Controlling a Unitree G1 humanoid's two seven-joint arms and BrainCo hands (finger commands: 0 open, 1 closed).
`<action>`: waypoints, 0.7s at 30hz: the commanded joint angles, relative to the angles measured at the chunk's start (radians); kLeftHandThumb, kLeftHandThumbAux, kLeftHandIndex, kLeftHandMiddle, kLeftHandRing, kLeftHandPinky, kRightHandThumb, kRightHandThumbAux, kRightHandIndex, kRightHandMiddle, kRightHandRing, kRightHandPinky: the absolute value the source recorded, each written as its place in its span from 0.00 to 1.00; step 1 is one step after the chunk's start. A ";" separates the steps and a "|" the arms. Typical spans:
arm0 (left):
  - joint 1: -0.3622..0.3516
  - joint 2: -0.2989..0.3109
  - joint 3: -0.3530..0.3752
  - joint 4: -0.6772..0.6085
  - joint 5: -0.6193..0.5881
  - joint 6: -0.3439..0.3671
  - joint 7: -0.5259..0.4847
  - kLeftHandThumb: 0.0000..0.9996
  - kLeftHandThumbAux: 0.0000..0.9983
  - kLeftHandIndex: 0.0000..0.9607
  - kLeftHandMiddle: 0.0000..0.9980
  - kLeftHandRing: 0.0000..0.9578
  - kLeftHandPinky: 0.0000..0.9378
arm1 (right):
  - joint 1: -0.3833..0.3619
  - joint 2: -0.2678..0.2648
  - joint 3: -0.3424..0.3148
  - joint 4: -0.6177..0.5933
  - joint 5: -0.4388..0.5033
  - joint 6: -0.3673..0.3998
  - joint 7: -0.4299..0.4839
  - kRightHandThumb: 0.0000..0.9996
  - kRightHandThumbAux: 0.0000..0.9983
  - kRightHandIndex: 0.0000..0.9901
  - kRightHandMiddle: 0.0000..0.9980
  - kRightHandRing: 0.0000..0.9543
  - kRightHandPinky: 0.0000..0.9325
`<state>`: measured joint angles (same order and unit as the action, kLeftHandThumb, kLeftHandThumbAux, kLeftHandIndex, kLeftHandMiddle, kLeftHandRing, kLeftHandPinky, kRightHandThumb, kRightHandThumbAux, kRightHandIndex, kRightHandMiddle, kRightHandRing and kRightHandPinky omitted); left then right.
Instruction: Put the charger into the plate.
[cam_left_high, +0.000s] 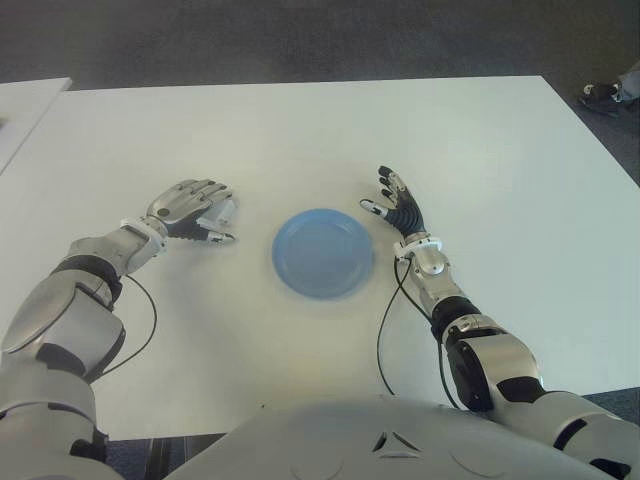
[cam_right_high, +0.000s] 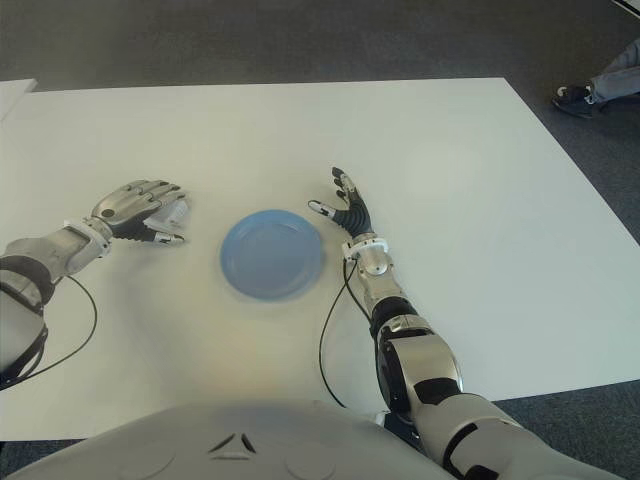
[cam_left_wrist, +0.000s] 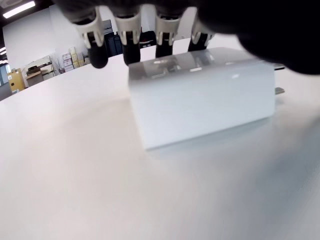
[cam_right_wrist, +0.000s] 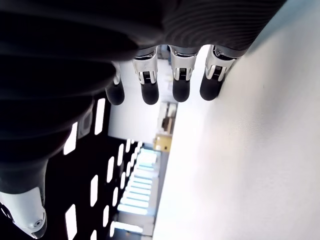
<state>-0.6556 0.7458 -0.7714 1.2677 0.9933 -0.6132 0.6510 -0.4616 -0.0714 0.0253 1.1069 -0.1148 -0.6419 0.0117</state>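
A white worktop (cam_left_high: 300, 130) fills most of the frame. A round blue plate (cam_left_high: 323, 252) sits at its centre, with nothing on it. Left of centre, the left robot hand (cam_left_high: 190, 210) is cupped palm-down over a white charger (cam_left_wrist: 200, 95), a small block lying on the worktop left of the plate and apart from it. The fingers (cam_left_wrist: 129, 35) are open at the charger's top edge and do not grip it. Just right of the plate, the right robot hand (cam_left_high: 398, 205) has its fingers spread, holding nothing. A person's shoe (cam_left_high: 600, 95) shows at the upper right edge, on the floor.
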 joint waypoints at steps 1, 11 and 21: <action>-0.022 -0.009 -0.026 0.021 0.030 0.023 -0.023 0.45 0.13 0.00 0.00 0.00 0.00 | 0.078 0.007 0.016 0.045 -0.015 0.043 0.017 0.10 0.65 0.00 0.04 0.04 0.07; -0.025 -0.010 -0.025 0.038 0.010 0.025 -0.039 0.47 0.14 0.00 0.00 0.00 0.00 | 0.085 0.005 0.020 0.039 -0.012 0.039 0.019 0.11 0.64 0.01 0.03 0.03 0.07; -0.017 -0.034 -0.007 0.055 -0.016 0.043 -0.083 0.48 0.14 0.00 0.00 0.00 0.00 | 0.091 0.001 0.022 0.037 -0.012 0.032 0.016 0.11 0.64 0.01 0.03 0.03 0.07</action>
<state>-0.6851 0.7342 -0.7858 1.3056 0.9878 -0.5776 0.6146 -0.4492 -0.0800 0.0371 1.0947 -0.1152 -0.6512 0.0139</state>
